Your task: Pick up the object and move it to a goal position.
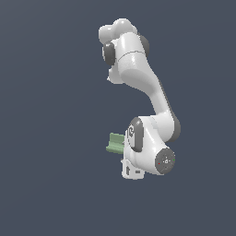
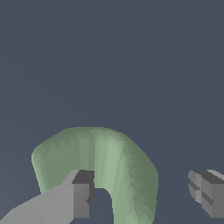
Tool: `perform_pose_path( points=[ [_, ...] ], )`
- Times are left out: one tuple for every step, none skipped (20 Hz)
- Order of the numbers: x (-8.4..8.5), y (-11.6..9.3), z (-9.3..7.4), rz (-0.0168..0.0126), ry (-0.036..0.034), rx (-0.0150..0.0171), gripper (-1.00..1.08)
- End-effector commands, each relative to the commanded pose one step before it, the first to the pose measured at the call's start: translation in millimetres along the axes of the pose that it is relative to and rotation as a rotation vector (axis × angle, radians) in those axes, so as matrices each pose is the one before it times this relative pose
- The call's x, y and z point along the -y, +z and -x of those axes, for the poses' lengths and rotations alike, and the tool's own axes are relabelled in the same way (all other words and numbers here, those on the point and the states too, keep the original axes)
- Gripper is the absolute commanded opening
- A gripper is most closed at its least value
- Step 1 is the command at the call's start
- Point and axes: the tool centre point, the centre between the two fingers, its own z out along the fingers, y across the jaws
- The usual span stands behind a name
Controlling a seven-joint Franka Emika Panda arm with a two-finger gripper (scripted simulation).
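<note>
Fingers (image 2: 81,194): spread apart, gripping nothing
Object (image 2: 109,162): between them, ungrasped
Next: I'd say close, then lift

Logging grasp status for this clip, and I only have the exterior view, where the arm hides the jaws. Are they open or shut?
Observer: Open. In the wrist view the two fingers stand wide apart.
Operator: Is anything between them?
Observer: Partly. One finger overlaps the green piece in the picture, and I cannot tell if they touch. The other finger is clearly apart from it.
Operator: What shape is it? Here it is just a ridged block beside the wrist.
Observer: From the wrist it reads as a curved arch with a hollow through its middle.
</note>
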Motion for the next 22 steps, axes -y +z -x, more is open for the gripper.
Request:
perform_pose_path(
  points=[
    [0.18,5.56,-0.11,-0.00044,-0.00091,0.00007,0.68],
    [0.05,1.93,0.16,0.00000,0.00000,0.00000,0.68],
    [0.02,1.81,0.16,0.00000,0.00000,0.00000,0.68],
    [-0.11,1.79,-0.28,-0.00019,-0.00065,0.00014,0.68],
    [-0.05,1.54,0.15,0.00000,0.00000,0.00000,0.68],
    [-0.08,1.38,0.14,0.00000,0.00000,0.00000,0.68],
    [-0.17,1.26,-0.19,-0.00014,-0.00039,0.00025,0.68],
    [-0.12,0.96,0.11,0.00000,0.00000,0.00000,0.68],
    [-0.10,0.64,0.08,0.00000,0.00000,0.00000,0.68],
    [-0.04,0.22,0.03,0.00000,0.00000,0.00000,0.68],
    [0.00,0.00,0.00,0.00000,0.00000,0.00000,-1.00],
    [0.00,0.00,0.00,0.00000,0.00000,0.00000,-1.00],
    [0.00,0.00,0.00,0.00000,0.00000,0.00000,-1.00],
    [0.00,0.00,0.00,0.00000,0.00000,0.00000,-1.00],
    [0.00,0.00,0.00,0.00000,0.00000,0.00000,-1.00],
    [0.00,0.00,0.00,0.00000,0.00000,0.00000,-1.00],
    [0.00,0.00,0.00,0.00000,0.00000,0.00000,-1.00],
    [0.00,0.00,0.00,0.00000,0.00000,0.00000,-1.00],
    [0.00,0.00,0.00,0.00000,0.00000,0.00000,-1.00],
    [0.00,0.00,0.00,0.00000,0.00000,0.00000,-1.00],
    [-0.11,-0.06,-0.02,0.00000,0.00000,0.00000,-1.00],
    [0.06,-0.03,0.07,0.00000,0.00000,0.00000,-1.00]
  ],
)
